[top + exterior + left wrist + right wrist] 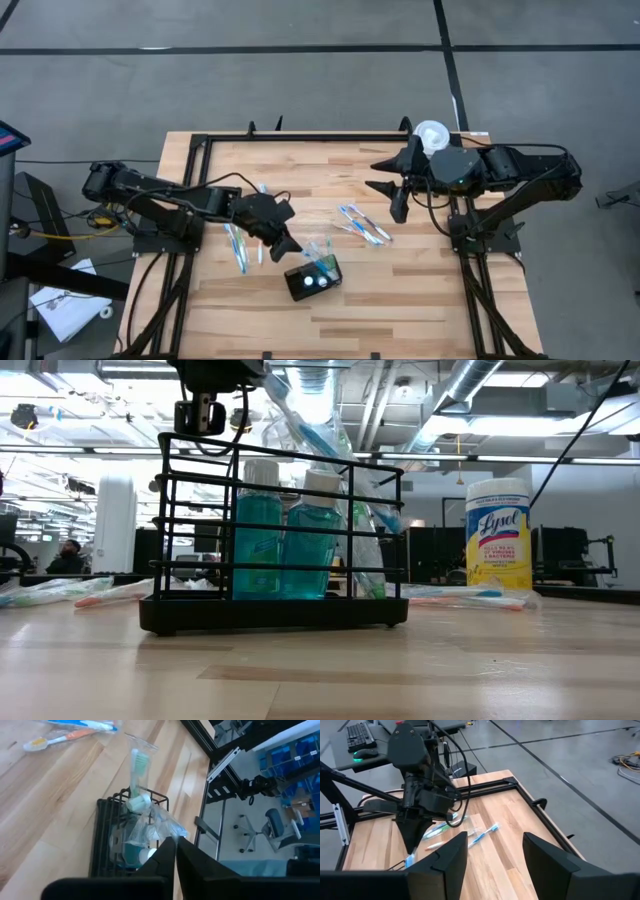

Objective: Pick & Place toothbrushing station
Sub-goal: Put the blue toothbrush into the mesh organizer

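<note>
My left claw (175, 851) is pinched shut above the black wire toothbrushing station (117, 837), where a bagged green-headed toothbrush (138, 767) stands inside.

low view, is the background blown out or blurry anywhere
Low view: ceiling lights glare white at upper left; the black wire rack with teal bottles is backlit but sharp, the room behind soft. Left wrist view: the left hand, shut, blurs close to the lens.

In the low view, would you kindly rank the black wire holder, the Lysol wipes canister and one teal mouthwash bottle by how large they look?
1. Black wire holder, though it stands nearest the camera.
2. Teal mouthwash bottle, inside the holder.
3. Lysol wipes canister, which stands farther back, so its true size against the bottle is unsure.
</note>
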{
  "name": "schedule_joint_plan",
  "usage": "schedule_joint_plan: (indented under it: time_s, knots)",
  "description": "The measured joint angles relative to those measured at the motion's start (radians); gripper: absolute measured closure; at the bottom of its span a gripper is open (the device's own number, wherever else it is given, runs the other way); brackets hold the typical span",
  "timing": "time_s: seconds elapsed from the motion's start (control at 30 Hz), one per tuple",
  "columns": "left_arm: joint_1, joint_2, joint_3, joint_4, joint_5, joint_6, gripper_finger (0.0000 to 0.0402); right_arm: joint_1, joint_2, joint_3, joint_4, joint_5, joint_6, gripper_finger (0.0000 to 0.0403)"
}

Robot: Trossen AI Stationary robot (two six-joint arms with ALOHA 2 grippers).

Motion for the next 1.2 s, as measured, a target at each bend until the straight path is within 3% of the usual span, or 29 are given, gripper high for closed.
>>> schedule_joint_plan:
  time_s: [0.77, 1.2]
  knots:
    - [0.085, 0.000, 0.032, 0.005, -0.008, 0.128, 0.0401, 0.000, 0.000, 0.000, 0.000, -0.014, 0.000, 0.0227]
    - [0.072, 0.004, 0.036, 0.019, -0.004, 0.128, 0.0401, -0.008, 0.000, 0.000, 0.009, -0.018, 0.000, 0.0228]
